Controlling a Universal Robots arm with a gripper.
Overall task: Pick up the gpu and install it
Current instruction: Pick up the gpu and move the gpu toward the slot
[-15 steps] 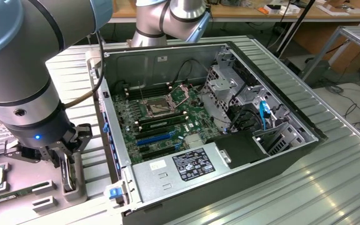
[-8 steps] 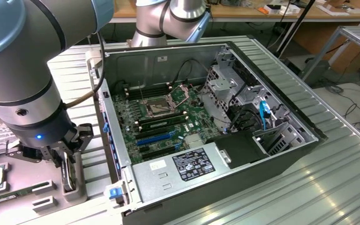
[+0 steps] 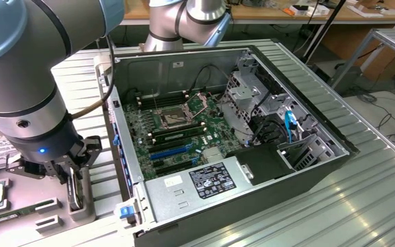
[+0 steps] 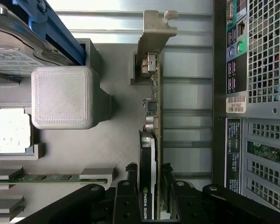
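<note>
The claw (image 4: pixel 149 171) straddles the gpu (image 4: pixel 154 105), which stands on edge in the grey tray (image 4: pixel 121 149), and seems to pinch it

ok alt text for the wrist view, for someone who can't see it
The gripper straddles the gpu, a dark card standing on edge in a grey parts tray, its metal bracket at the far end. The back panel of a computer case runs alongside; a cpu and a memory stick lie in the tray.
</note>
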